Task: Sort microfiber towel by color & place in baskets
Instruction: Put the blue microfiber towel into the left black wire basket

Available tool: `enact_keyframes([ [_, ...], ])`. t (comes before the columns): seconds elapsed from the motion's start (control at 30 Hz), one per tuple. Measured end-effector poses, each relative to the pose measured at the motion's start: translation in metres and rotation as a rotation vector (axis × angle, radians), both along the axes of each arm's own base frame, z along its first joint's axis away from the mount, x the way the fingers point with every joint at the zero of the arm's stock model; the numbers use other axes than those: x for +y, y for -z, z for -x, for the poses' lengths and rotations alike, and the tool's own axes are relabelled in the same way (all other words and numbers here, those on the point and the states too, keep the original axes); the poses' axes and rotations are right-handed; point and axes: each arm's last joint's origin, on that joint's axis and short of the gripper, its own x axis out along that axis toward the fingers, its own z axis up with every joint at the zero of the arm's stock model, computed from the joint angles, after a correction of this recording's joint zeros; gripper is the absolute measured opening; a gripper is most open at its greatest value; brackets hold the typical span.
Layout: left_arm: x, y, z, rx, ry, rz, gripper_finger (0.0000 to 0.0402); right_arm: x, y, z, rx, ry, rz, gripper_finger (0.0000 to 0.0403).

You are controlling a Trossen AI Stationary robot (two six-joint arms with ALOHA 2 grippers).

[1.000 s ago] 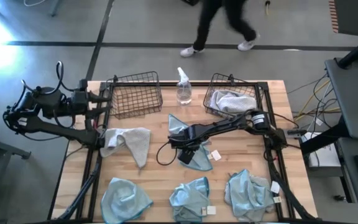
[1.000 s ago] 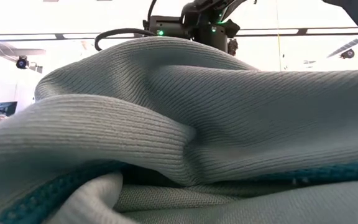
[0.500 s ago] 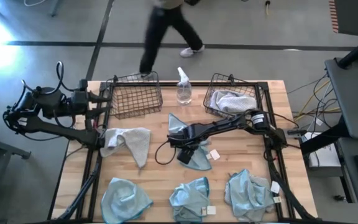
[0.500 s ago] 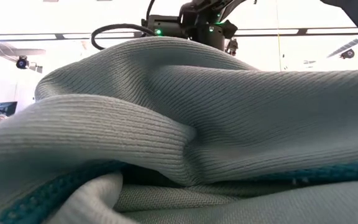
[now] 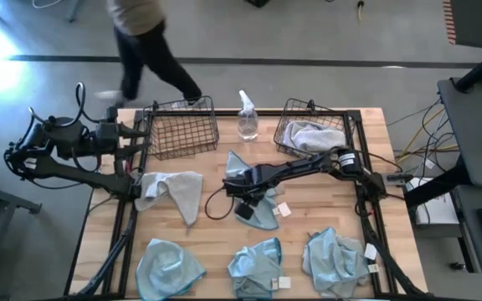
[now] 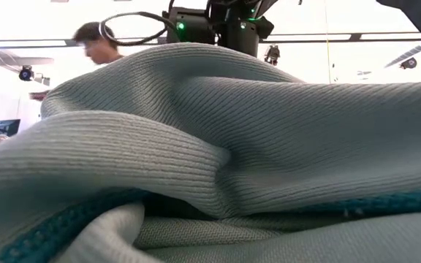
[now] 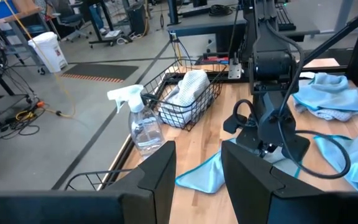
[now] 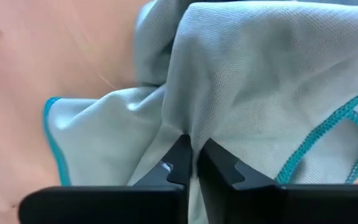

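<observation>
Right wrist view: my right jaws (image 8: 194,163) are pinched together on a fold of the teal-blue towel (image 8: 253,81), which lies on the worktop (image 8: 61,56) directly beneath them. High view: the right jaws (image 5: 249,198) sit mid-worktop on that towel (image 5: 262,213); beyond them stand the right basket (image 5: 312,134), holding a pale cloth (image 5: 308,135), and the left basket (image 5: 182,130), with a spray bottle (image 5: 247,117) between. My left jaws (image 5: 145,135) stand apart, holding nothing, at the worktop's left edge beside the left basket.
</observation>
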Motion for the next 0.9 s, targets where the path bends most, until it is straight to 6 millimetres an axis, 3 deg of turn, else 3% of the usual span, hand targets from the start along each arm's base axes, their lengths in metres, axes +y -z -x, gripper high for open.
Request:
enact_keyframes([
  [0.23, 0.000, 0.000, 0.001, 0.002, 0.001, -0.003, 0.0114, -0.001, -0.017, -0.005, -0.025, -0.001, 0.004, 0.0010],
  [0.4, 0.000, 0.001, 0.001, 0.009, 0.001, -0.004, 0.0114, -0.004, -0.042, -0.012, -0.067, -0.040, 0.012, 0.0010],
  [0.9, 0.000, 0.001, 0.001, 0.003, -0.004, 0.010, 0.0114, -0.031, -0.154, -0.026, -0.378, -0.126, 0.259, 0.0009],
])
